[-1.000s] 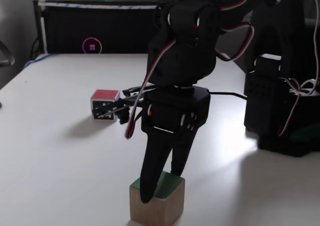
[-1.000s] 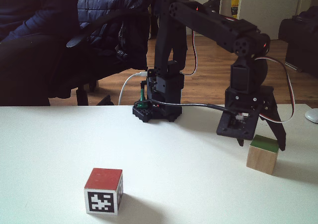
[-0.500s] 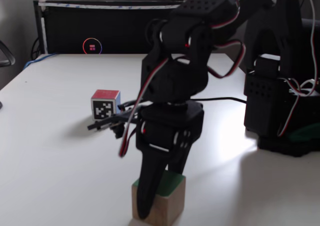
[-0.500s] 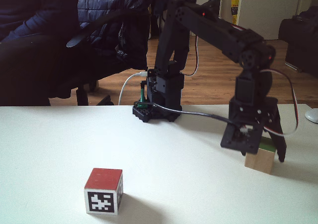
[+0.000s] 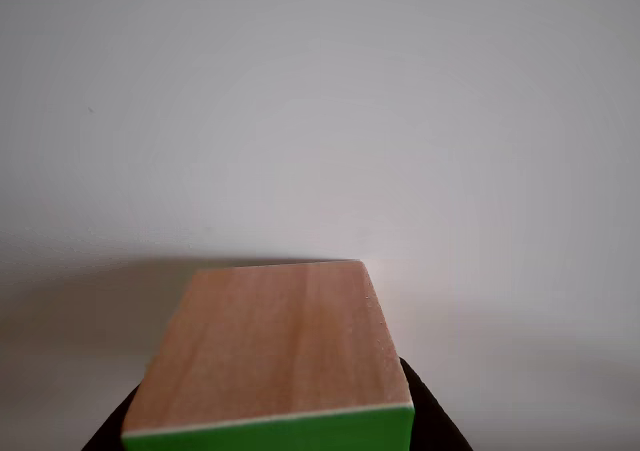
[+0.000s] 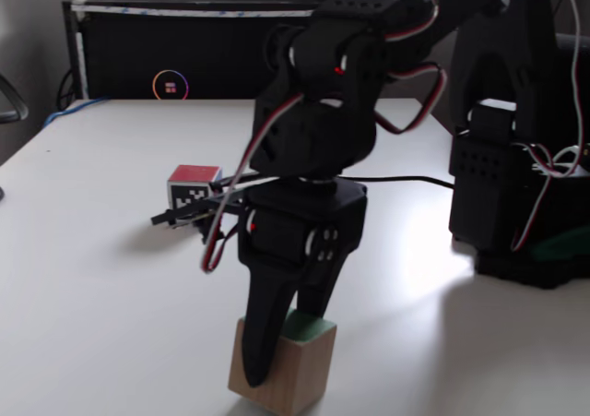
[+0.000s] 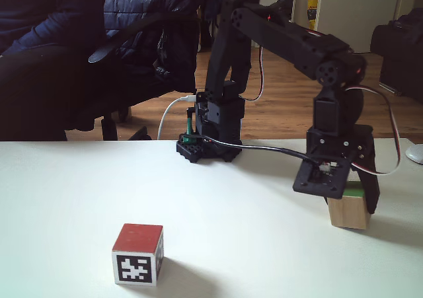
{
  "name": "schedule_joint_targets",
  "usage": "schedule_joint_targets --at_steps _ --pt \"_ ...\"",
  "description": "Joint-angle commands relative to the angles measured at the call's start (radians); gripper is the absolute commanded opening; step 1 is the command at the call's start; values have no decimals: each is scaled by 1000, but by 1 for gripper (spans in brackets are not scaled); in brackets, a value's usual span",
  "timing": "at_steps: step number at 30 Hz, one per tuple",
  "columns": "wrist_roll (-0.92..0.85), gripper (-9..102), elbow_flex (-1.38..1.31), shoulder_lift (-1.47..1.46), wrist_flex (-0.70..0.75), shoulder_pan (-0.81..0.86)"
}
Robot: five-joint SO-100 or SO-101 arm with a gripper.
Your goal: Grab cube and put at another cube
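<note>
The cube (image 6: 293,379), light wood with a green top, stands near the table's front edge in a fixed view; it also appears at the right (image 7: 349,211). My gripper (image 6: 284,347) straddles it from above, one finger on the near side and one behind, and both fingers press its sides. In the other view the cube's (image 5: 275,356) wooden face fills the bottom, with a black finger at each lower corner. The other cube (image 6: 194,187), red on top with a black-and-white marker face, sits apart on the table (image 7: 137,253).
The arm's black base (image 7: 210,136) stands at the table's back edge, with a cable running to the wrist. A black box with a glowing ring (image 6: 170,86) lies behind the table. A person in a dark jacket (image 7: 59,40) sits beyond the table.
The gripper has come down over the green-topped cube and its fingers have closed in on its sides. The cube has turned slightly. The red-topped cube has not moved.
</note>
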Motion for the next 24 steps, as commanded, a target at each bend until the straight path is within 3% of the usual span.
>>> schedule_joint_targets --at_steps 1,13,19,24 --pt "12 10 63 155 -18 55" --pt "-86 9 354 784 9 566" --pt "-143 10 353 831 11 807" --pt "-132 9 268 710 0 905"
